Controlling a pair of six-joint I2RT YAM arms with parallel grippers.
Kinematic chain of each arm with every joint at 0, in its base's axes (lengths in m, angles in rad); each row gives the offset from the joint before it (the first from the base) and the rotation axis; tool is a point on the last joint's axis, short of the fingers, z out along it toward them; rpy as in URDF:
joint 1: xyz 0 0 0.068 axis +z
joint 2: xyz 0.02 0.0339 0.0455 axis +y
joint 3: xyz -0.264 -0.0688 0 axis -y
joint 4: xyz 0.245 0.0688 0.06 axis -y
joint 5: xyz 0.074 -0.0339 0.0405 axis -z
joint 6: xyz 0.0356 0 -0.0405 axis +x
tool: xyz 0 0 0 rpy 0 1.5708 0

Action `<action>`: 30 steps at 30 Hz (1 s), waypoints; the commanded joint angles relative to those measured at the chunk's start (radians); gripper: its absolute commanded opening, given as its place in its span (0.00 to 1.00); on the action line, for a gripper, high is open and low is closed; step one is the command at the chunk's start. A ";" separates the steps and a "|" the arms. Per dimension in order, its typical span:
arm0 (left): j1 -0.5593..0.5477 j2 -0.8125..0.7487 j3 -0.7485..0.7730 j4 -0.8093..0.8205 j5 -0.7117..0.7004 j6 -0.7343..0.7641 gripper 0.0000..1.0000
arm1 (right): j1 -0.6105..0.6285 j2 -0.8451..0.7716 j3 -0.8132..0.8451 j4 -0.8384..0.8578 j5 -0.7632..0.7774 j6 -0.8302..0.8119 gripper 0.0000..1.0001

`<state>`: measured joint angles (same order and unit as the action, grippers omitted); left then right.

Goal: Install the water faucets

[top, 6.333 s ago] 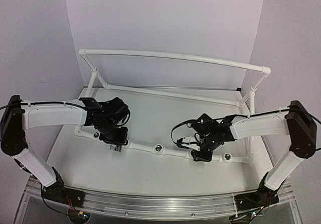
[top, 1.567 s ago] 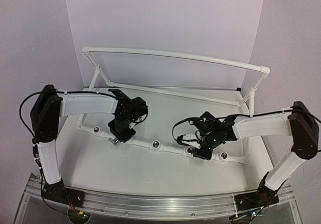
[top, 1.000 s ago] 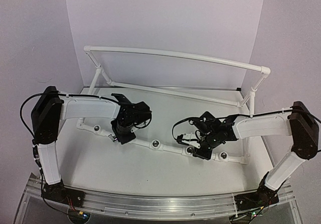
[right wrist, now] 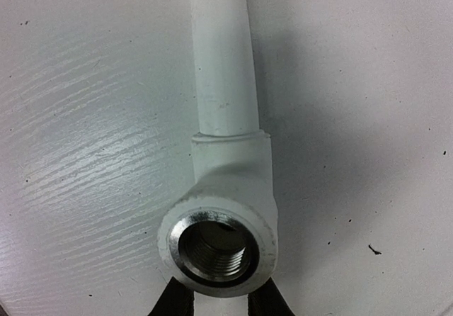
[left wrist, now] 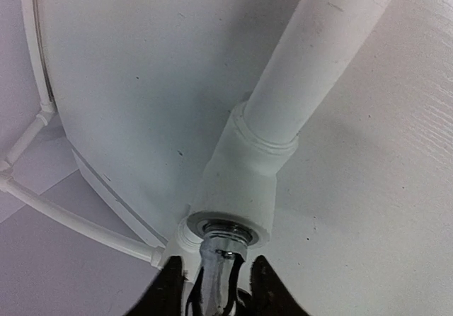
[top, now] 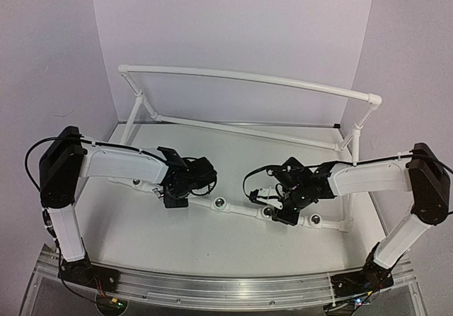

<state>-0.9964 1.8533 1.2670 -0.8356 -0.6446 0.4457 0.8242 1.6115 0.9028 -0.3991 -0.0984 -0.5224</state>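
The left gripper is open around a faucet, its tip in the left socket of the near pipe. The right gripper clasps the second socket from the right.

A white pipe frame stood on a white table, its front run lying flat and its back rail raised. Round sockets dotted the front run; in the right wrist view one showed metal threads. Lilac walls rose behind, and a metal rail edged the near side.
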 commanded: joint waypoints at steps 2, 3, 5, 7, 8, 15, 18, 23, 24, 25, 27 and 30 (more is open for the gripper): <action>0.001 0.055 0.094 -0.098 0.012 -0.014 0.47 | 0.006 0.019 -0.028 -0.040 -0.055 0.015 0.24; 0.001 0.057 0.102 -0.108 0.014 -0.024 0.49 | 0.007 0.018 -0.028 -0.040 -0.054 0.015 0.24; 0.001 0.054 0.115 -0.122 0.026 -0.037 0.51 | 0.006 0.017 -0.029 -0.041 -0.055 0.015 0.24; 0.001 0.054 0.124 -0.129 0.017 -0.045 0.55 | 0.007 0.016 -0.030 -0.041 -0.056 0.016 0.24; 0.001 0.055 0.132 -0.136 0.011 -0.056 0.58 | 0.006 0.016 -0.029 -0.041 -0.056 0.016 0.24; 0.001 0.033 0.241 -0.202 -0.092 -0.174 0.85 | 0.007 0.021 -0.027 -0.040 -0.059 0.017 0.25; 0.001 0.006 0.309 -0.249 -0.085 -0.244 0.98 | 0.006 0.022 -0.024 -0.042 -0.060 0.018 0.27; 0.002 -0.029 0.413 -0.335 -0.009 -0.395 1.00 | 0.006 0.016 -0.023 -0.044 -0.063 0.019 0.36; 0.002 -0.044 0.427 -0.346 0.012 -0.428 1.00 | 0.007 0.014 -0.022 -0.044 -0.065 0.019 0.38; 0.004 -0.058 0.433 -0.348 0.035 -0.470 1.00 | 0.007 0.012 -0.022 -0.044 -0.067 0.020 0.41; 0.009 -0.104 0.433 -0.339 0.094 -0.545 1.00 | 0.006 0.009 -0.019 -0.044 -0.066 0.021 0.49; 0.030 -0.196 0.382 -0.283 0.212 -0.668 1.00 | 0.007 0.006 -0.008 -0.044 -0.063 0.023 0.56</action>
<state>-0.9895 1.8027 1.6556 -1.1276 -0.5808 -0.0121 0.8253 1.6115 0.9009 -0.4061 -0.1362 -0.5119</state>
